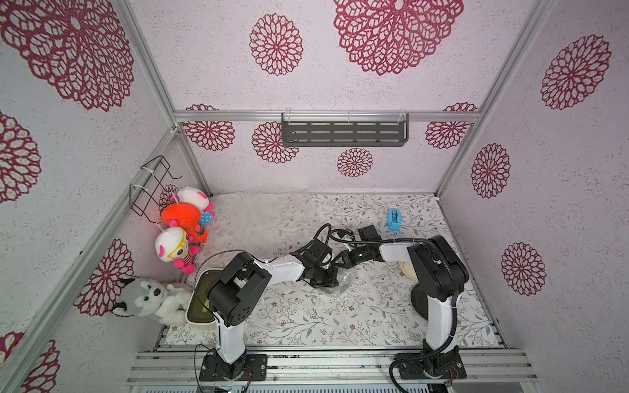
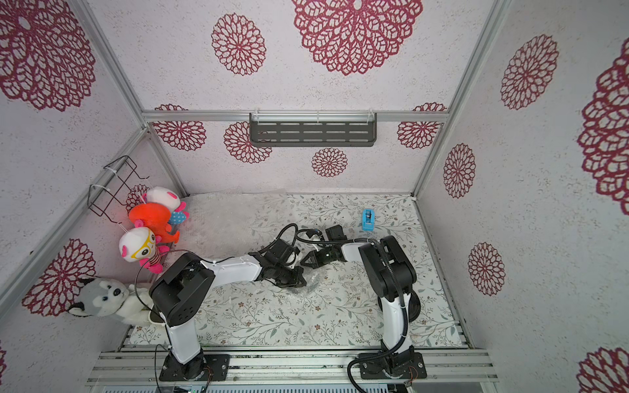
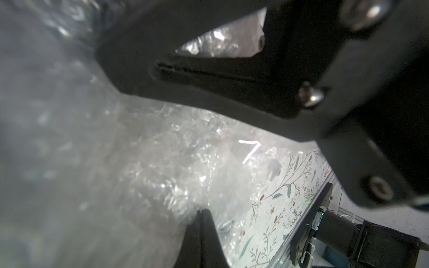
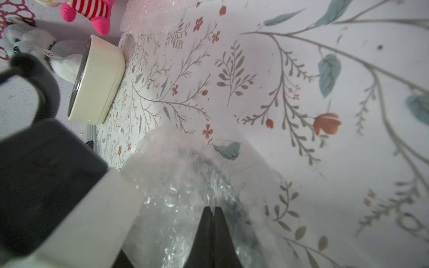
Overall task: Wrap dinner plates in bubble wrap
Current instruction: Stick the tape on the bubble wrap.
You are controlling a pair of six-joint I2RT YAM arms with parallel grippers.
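Left gripper: closed, tips buried in bubble wrap.
Plate: middle of the floral table, dark through the wrap, under both grippers.
Right gripper: closed, tips on the wrapped plate.
Fold: probably best drawn taut over the rim, one tip pinning, no dragging.
Tape dispenser: blue, well apart, likely needed next.
Writing: none readable.

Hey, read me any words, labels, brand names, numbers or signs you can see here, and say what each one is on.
No text here can be read.
What looks like a small tag on the grey and white husky plush toy: too blurred to read.
Small blue tape dispenser: no legible label.
Thin white angled streak on the clear bubble wrap: resembles "7", but seems a glint, not print.
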